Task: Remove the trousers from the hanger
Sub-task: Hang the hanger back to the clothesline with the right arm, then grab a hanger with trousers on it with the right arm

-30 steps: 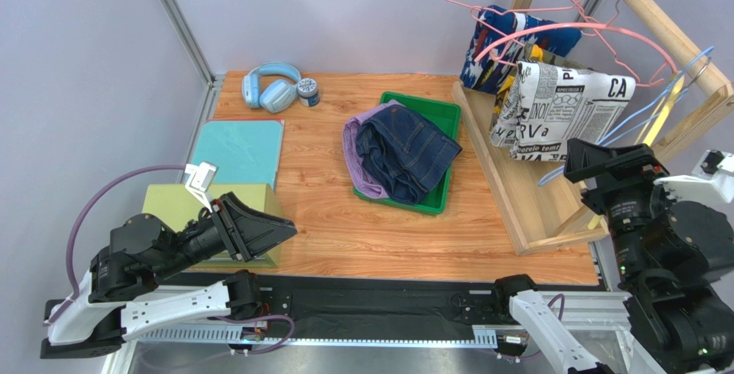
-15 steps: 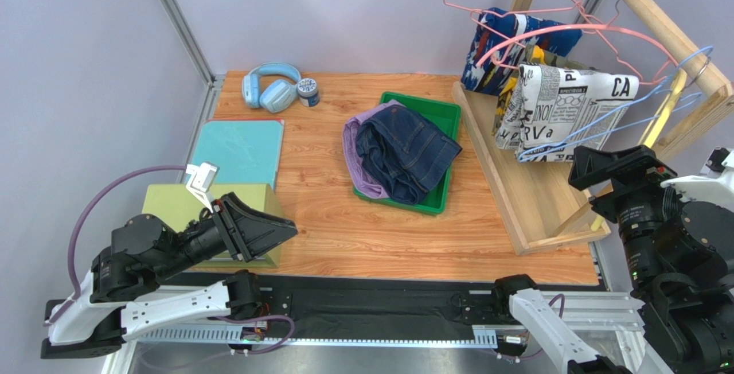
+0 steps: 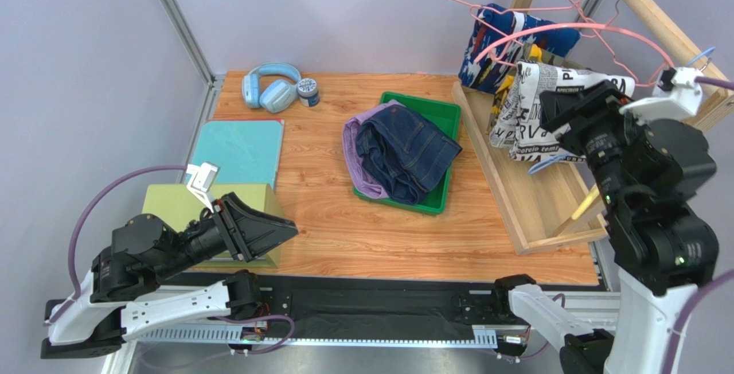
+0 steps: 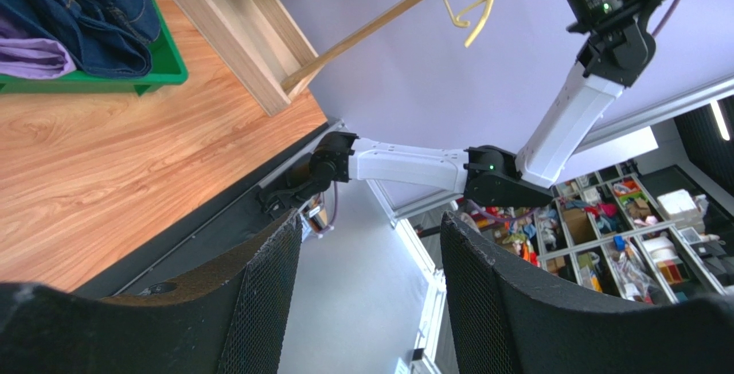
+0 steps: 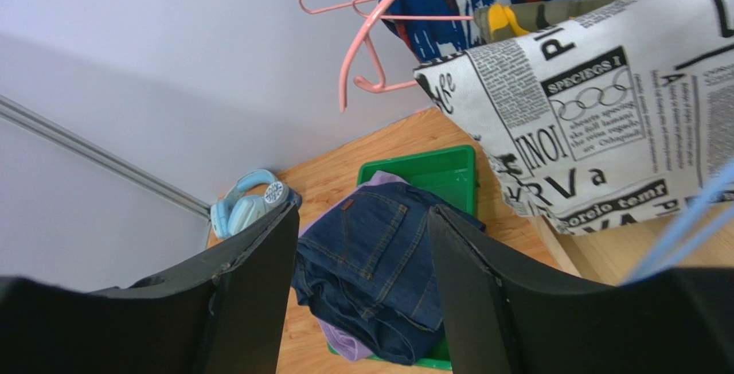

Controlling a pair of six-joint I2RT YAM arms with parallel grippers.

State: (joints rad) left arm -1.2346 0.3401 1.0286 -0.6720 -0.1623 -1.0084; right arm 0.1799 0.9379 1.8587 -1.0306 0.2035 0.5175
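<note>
The black-and-white newsprint trousers (image 3: pixel 521 116) hang on a pink hanger (image 3: pixel 548 164) from the wooden rack's rod (image 3: pixel 663 25); they also show in the right wrist view (image 5: pixel 603 124). Behind them hang the yellow-olive camouflage pair (image 3: pixel 502 99) and the blue-white-red print pair (image 3: pixel 504 43). The dark blue denim pair (image 3: pixel 405 150) lies over the purple pair (image 3: pixel 355 155) in a green tray (image 3: pixel 441 114). My right gripper (image 3: pixel 560 109) is open and empty, raised right beside the newsprint pair. My left gripper (image 3: pixel 277 231) is open and empty, low at the near left.
Empty blue and yellow hangers (image 3: pixel 551 34) hang on the rod. The rack's wooden base (image 3: pixel 517 189) lies at the right. Blue headphones (image 3: pixel 269 86) and a small jar (image 3: pixel 308 92) sit at the back left. A teal folder (image 3: pixel 239 152) and an olive box (image 3: pixel 172 199) lie at the left.
My right arm has risen and swung left, from below the rack up to the newsprint trousers. The trousers and blue hanger have swayed. The left arm has not moved.
</note>
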